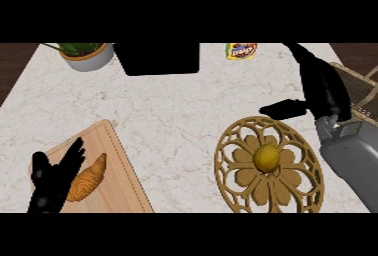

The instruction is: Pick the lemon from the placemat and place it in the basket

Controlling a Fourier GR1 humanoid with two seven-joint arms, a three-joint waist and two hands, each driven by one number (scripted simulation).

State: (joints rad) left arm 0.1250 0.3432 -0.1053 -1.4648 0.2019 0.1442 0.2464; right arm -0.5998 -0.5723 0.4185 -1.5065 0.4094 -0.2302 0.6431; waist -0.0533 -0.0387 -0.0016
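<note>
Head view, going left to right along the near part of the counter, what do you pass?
Left hand → croissant on the cutting board → lemon on the round placemat → right forearm.

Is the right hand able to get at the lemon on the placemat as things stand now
Probably yes. The right hand is open above the counter, just up and right of the lemon, which lies bare at the middle of the placemat. Nothing stands between them.
</note>
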